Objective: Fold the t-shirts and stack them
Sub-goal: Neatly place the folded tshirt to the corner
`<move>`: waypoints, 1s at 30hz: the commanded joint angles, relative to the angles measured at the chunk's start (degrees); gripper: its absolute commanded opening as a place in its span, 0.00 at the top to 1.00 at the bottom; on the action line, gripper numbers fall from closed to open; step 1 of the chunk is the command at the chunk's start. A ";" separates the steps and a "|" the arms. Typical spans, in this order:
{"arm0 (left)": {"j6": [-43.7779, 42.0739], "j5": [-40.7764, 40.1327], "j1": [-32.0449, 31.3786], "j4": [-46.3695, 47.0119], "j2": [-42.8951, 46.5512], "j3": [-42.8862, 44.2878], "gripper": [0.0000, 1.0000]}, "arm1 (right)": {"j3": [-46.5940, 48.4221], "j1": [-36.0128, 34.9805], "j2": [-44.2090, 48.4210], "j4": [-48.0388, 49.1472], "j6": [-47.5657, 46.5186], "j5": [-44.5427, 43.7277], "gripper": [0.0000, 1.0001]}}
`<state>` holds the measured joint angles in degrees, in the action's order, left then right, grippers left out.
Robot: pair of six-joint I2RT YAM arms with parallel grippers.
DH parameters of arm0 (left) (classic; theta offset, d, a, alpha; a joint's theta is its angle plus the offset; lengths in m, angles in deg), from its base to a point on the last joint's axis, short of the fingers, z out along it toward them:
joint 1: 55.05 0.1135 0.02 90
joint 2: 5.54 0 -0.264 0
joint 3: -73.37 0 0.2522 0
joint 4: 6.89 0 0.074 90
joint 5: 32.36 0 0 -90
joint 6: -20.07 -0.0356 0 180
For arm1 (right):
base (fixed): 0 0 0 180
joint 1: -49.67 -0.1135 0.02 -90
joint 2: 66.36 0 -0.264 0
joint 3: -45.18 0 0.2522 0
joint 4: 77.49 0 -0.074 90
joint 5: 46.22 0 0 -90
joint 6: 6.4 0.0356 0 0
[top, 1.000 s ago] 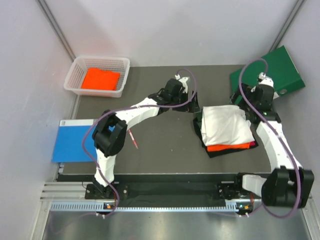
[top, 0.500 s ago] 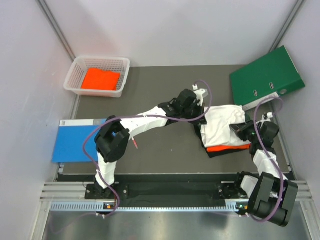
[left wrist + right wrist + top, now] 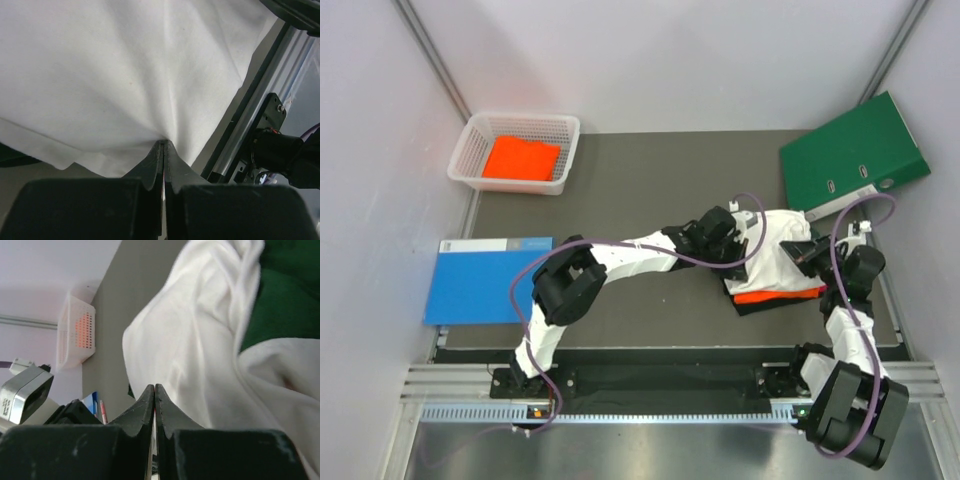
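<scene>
A white t-shirt lies bunched on top of a folded orange t-shirt and a black t-shirt at the table's right. My left gripper is at the white shirt's left edge. In the left wrist view its jaws are shut and the white cloth puckers into their tips. My right gripper is at the shirt's right edge. It is also shut, with the edge of the white cloth at its tips.
A white basket at the back left holds a folded orange t-shirt. A green binder lies at the back right, just beyond the stack. A blue book sits at the left edge.
Both grippers have closed from open. The left arm has reached right onto the white shirt. The right arm has swung from the binder down to the shirt's right edge. The shirt has bunched narrower.
</scene>
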<state>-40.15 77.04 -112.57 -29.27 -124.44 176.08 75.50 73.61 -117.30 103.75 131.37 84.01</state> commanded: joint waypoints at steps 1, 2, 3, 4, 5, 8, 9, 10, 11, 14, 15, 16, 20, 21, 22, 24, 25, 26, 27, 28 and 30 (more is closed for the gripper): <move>1.24 1.43 -1.81 3.79 -0.82 0.61 1.00 | 2.16 0.84 -4.42 -2.86 -5.13 -3.66 1.00; 1.25 1.26 -1.98 3.79 -0.99 0.44 1.00 | 2.25 1.01 -5.30 -3.66 -5.49 -5.06 1.00; 1.42 1.17 -2.33 3.70 -1.08 0.18 1.00 | 2.43 1.02 -6.18 -4.36 -6.10 -5.77 1.00; 1.51 1.08 -2.42 3.53 -1.08 0.09 1.00 | 2.86 1.02 -7.84 -5.94 -6.89 -6.56 1.00; 1.51 0.65 -2.51 3.26 -1.17 -0.09 1.00 | 3.04 1.10 -8.47 -6.30 -7.25 -7.61 1.00; 1.42 -0.59 -2.51 2.74 -0.73 -0.97 1.00 | 4.71 1.10 -9.97 -9.81 -8.65 -10.16 1.00; 1.16 -1.02 -2.51 2.47 -0.47 -1.14 1.00 | 5.41 1.10 -10.06 -11.04 -9.18 -11.13 1.00; 0.98 -1.29 -2.43 2.04 -0.46 -1.23 1.00 | 6.63 1.10 -9.80 -13.22 -10.58 -11.92 1.00; 0.72 -1.47 -2.42 1.77 -0.29 -1.14 1.00 | 7.34 1.02 -9.45 -14.03 -11.03 -12.97 1.00; -0.60 -2.96 -2.42 0.28 0.06 -1.14 1.00 | 9.54 1.10 -6.55 -16.57 -13.05 -12.98 1.00; -0.86 -3.31 -2.25 -0.08 0.15 -1.32 1.00 | 9.89 1.10 -5.50 -16.59 -13.31 -12.37 1.00; -0.86 -3.31 -2.25 -0.34 0.24 -1.32 1.00 | 10.68 1.10 -3.49 -16.76 -13.75 -11.76 1.00; -1.30 -3.40 -2.16 -0.69 0.24 -1.41 1.00 | 12.18 1.02 -0.22 -16.06 -13.23 -5.71 1.00; -1.39 -3.66 -2.16 -0.95 0.41 -1.41 1.00 | 12.18 1.02 -0.13 -15.45 -12.71 -3.95 1.00; -1.48 -4.71 -2.07 -1.04 0.59 -1.32 1.00 | 11.92 1.02 -0.04 -13.09 -11.66 -1.93 1.00; -2.01 -6.21 -1.72 -2.01 1.99 -1.32 1.00 | 11.66 0.49 -0.30 -11.76 -10.60 2.21 1.00; -2.18 -7.08 -1.46 -1.93 2.69 -1.58 1.00 | 11.22 0.23 -0.74 -10.62 -10.50 3.18 1.00; -2.79 -9.01 -1.28 -1.92 4.44 -2.11 1.00 | 10.96 -0.12 -1.00 -10.44 -10.76 4.50 1.00; -3.06 -9.72 -0.33 -1.92 5.15 -2.37 1.00 | 10.78 -0.91 -1.09 -10.26 -10.77 4.94 1.00; -3.24 -10.17 0.38 -2.19 5.86 -2.46 1.00 | 10.43 -1.35 -1.27 -10.26 -11.20 5.38 1.00; -3.41 -9.47 3.27 -3.32 7.62 -2.55 1.00 | 10.25 -3.45 -1.36 -11.65 -12.25 6.09 1.00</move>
<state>-41.79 70.15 -113.61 -31.98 -123.80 173.83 85.29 72.94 -118.50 89.98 120.42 85.12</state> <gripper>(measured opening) 0.011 0.003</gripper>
